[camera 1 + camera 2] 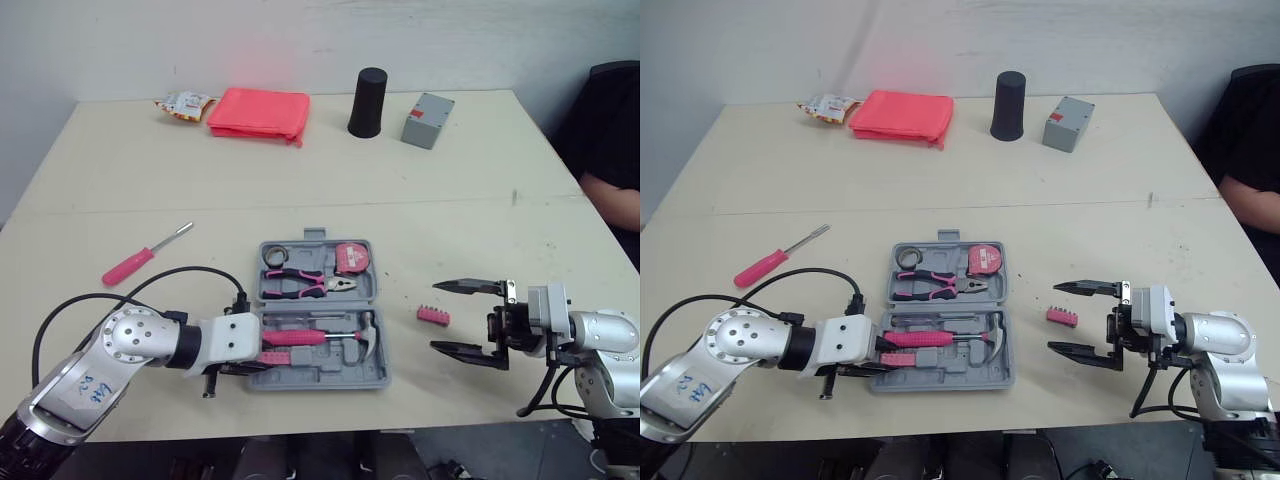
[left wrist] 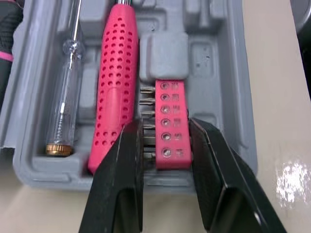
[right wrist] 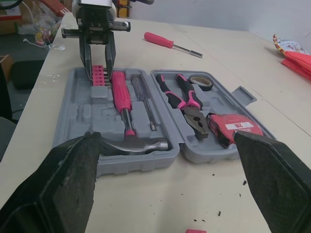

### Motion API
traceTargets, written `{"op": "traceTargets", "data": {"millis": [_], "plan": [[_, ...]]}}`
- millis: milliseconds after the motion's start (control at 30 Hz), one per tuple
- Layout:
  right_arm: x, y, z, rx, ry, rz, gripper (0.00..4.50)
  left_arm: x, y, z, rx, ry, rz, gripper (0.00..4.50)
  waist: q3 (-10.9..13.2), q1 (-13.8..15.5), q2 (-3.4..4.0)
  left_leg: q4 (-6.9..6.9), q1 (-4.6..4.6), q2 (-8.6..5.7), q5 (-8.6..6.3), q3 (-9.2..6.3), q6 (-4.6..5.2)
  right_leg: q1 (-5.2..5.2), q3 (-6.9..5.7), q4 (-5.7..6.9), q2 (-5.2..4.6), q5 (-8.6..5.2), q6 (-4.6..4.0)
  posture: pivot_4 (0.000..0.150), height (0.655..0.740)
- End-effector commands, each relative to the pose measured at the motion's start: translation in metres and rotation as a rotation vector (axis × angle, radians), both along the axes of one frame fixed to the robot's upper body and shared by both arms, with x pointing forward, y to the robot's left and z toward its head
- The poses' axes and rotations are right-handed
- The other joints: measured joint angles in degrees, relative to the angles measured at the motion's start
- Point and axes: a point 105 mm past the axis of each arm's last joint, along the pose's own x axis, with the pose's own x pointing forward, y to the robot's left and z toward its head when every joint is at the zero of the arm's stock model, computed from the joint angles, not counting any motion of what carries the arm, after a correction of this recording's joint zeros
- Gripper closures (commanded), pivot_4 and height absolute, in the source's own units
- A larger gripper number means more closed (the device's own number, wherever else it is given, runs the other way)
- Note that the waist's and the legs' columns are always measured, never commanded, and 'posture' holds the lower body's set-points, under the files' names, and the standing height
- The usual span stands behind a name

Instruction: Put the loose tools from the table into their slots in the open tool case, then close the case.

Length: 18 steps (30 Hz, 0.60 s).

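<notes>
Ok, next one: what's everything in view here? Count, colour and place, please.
table: 1, beige
tool case: 1, grey, open, front centre
hammer: 1, pink handle, case's near half
clear screwdriver: 1, beside hammer
slotted bit holder: 1, pink, case's near half
loose bit holder: 1, pink, table, right of case
pliers: 1, pink-black, far half
tape measure: 1, pink, far half
tape roll: 1, black, far half
pink screwdriver: 1, loose, left of case
pouch: 1, red, far edge
snack packet: 1, beside pouch
cup: 1, black, far edge
box: 1, grey, beside cup
person's arm: 1, dark sleeve, right edge
left gripper: black, at slotted bit holder
right gripper: black, open, by loose bit holder
</notes>
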Motion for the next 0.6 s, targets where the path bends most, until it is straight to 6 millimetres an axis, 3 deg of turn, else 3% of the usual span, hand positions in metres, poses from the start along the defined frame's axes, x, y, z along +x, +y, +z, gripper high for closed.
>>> {"op": "traceTargets", "data": {"millis": [33,100,267,400,500,600], "plan": [[-0.003,-0.005,0.006,0.01,-0.024,-0.005,0.0,-0.003,-0.001,-0.004,0.016,0.0,0.012,3.8,0.0,-0.02,0.0,0.0,0.0,0.0,0.0,0.0,0.0,0.0,0.01,0.01,-0.01,0.0,0.0,0.15,0.74],[-0.004,-0.004,0.007,0.012,-0.021,-0.002,0.0,-0.008,-0.004,-0.005,-0.003,0.024,-0.001,3.8,0.0,-0.04,0.0,0.02,0.01,0.0,0.0,0.0,0.0,0.0,0.03,0.02,-0.02,0.0,0.0,0.15,0.74],[-0.004,0.004,0.012,0.017,-0.014,0.014,0.0,-0.009,-0.018,0.019,-0.089,-0.14,-0.094,1.56,0.0,-0.02,0.0,0.03,0.0,-0.01,-0.01,-0.01,0.01,0.01,0.11,0.02,-0.07,0.0,0.0,0.15,0.74],[-0.002,0.02,0.034,0.1,0.033,0.021,0.0,-0.022,-0.016,0.044,-0.224,-0.225,-0.144,1.56,0.0,-0.27,0.0,0.05,-0.04,0.01,-0.02,-0.07,0.0,0.0,0.15,0.02,-0.1,0.0,0.0,0.15,0.74],[0.0,0.025,0.037,0.084,0.044,0.045,0.0,-0.02,0.002,0.045,-0.263,-0.219,-0.068,1.56,0.0,-0.7,0.02,0.04,-0.02,0.05,-0.04,-0.06,-0.03,-0.01,0.18,0.01,-0.1,-0.01,-0.02,0.15,0.74],[0.003,0.023,0.034,0.077,0.058,0.03,0.0,-0.023,0.003,0.046,-0.351,-0.193,-0.064,1.56,0.01,0.01,0.0,0.05,-0.02,0.06,-0.04,-0.08,-0.03,0.01,0.1,0.01,-0.06,-0.02,-0.04,0.15,0.74]]}}
